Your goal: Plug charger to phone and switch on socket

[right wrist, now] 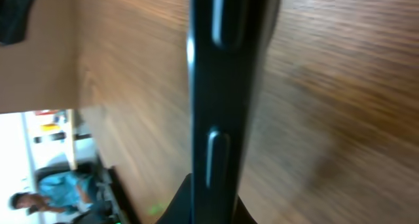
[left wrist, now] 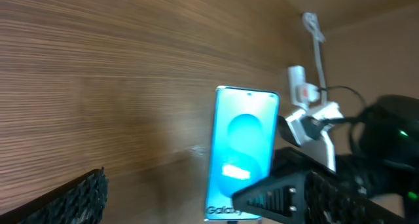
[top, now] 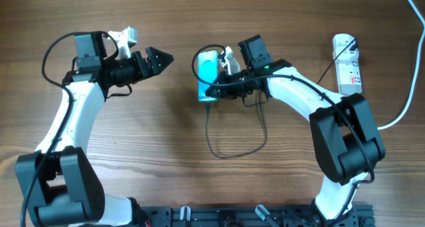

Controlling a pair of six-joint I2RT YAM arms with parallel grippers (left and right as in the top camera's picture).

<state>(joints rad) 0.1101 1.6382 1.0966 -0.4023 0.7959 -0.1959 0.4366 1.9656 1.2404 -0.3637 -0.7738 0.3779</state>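
The phone [top: 207, 73] with its turquoise screen is held up above the table's middle, and my right gripper [top: 224, 77] is shut on its right edge. In the right wrist view the phone's dark side edge [right wrist: 222, 86] with buttons fills the space between my jaws [right wrist: 213, 201]. The thin black charger cable [top: 229, 152] loops from the phone's near end to a black plug [top: 352, 51] in the white socket [top: 348, 68]. I cannot tell if the tip is seated in the phone. My left gripper [top: 167, 57] is open and empty, left of the phone. Its wrist view shows the phone [left wrist: 241, 152] ahead between the open fingers [left wrist: 170, 194].
A thick white cable [top: 408, 87] runs along the right edge of the wooden table [top: 133, 147]. The socket [left wrist: 300, 86] and its white cord [left wrist: 315, 37] show far back in the left wrist view. The right arm's body [left wrist: 386, 145] sits right of the phone there.
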